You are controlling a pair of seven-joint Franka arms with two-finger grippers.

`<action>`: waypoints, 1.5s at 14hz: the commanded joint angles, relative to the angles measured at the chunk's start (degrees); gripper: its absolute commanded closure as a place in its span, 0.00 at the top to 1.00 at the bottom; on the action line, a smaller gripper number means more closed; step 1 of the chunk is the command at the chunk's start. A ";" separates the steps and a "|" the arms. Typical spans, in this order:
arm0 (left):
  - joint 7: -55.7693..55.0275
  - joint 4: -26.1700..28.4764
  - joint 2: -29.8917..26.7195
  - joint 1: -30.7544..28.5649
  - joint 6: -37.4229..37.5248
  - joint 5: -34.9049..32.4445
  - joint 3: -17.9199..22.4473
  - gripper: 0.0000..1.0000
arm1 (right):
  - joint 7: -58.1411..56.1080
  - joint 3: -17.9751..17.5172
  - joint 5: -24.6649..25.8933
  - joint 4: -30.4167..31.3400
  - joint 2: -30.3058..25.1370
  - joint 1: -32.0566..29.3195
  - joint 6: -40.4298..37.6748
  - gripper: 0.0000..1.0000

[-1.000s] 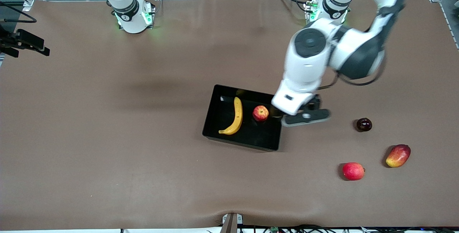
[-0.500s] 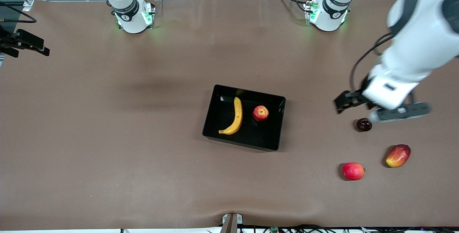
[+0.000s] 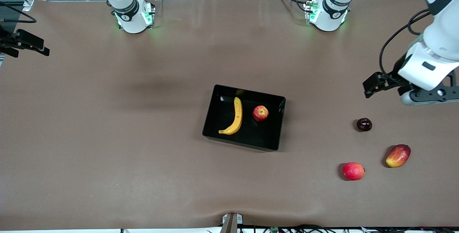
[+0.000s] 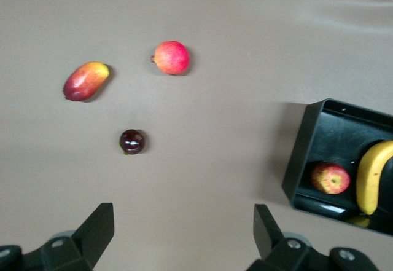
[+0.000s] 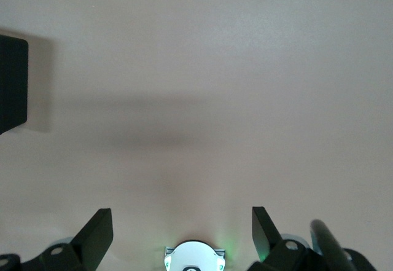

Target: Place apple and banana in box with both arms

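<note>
The black box (image 3: pixel 239 142) lies mid-table. In it rest the yellow banana (image 3: pixel 235 115) and, beside it toward the left arm's end, the red apple (image 3: pixel 260 113). My left gripper (image 3: pixel 370 86) hangs open and empty over bare table near the left arm's end, well away from the box. In the left wrist view that gripper (image 4: pixel 182 217) holds nothing, and the box (image 4: pixel 307 154), apple (image 4: pixel 330 178) and banana (image 4: pixel 371 176) show at the edge. My right gripper (image 5: pixel 181 217) is open and empty, high over its own base (image 5: pixel 193 255); the front view shows it at the edge.
Three other fruits lie toward the left arm's end: a dark round one (image 3: pixel 364 124), a pinkish-red round one (image 3: pixel 353 171) and a red-yellow mango-like one (image 3: pixel 398 155), both nearer the front camera. My black right gripper (image 3: pixel 25 41) juts in at the right arm's end.
My left arm has swung away from the box's edge toward its own end of the table, gripper open throughout. The apple, banana and right arm have not moved.
</note>
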State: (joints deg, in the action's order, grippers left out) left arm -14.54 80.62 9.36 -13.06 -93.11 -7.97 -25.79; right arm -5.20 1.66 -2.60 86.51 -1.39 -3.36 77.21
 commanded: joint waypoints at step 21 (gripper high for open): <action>6.46 12.37 -15.77 18.86 3.72 6.47 25.09 1.00 | 0.28 -0.25 0.31 1.56 -1.86 -0.50 -0.13 1.00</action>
